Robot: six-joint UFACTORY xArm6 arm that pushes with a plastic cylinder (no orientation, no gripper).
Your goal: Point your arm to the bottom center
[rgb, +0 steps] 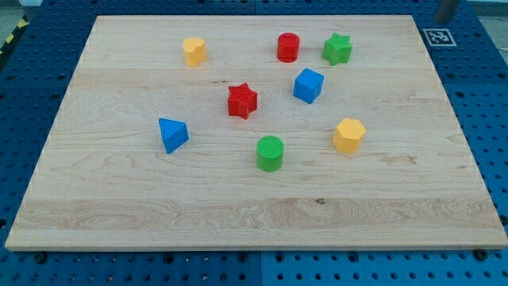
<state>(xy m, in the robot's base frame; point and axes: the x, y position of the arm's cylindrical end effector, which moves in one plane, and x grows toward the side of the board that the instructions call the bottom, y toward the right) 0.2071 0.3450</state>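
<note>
My rod shows only as a short grey stub at the view's top right, and my tip [445, 19] is beyond the wooden board's [254, 214] top right corner, far from every block. On the board lie several blocks. A yellow block [194, 51] is at the top left. A red cylinder [287, 47] and a green star [337, 49] are at the top. A blue cube [308, 85] and a red star [242, 101] are near the middle. A blue triangle [172, 133] is at the left, a green cylinder [270, 152] is centre-low, and a yellow hexagon [348, 135] is at the right.
The board rests on a blue pegboard table [24, 95]. A black-and-white marker tag [438, 36] sits just off the board's top right corner, under my tip. Yellow-black tape [11, 36] runs at the view's top left.
</note>
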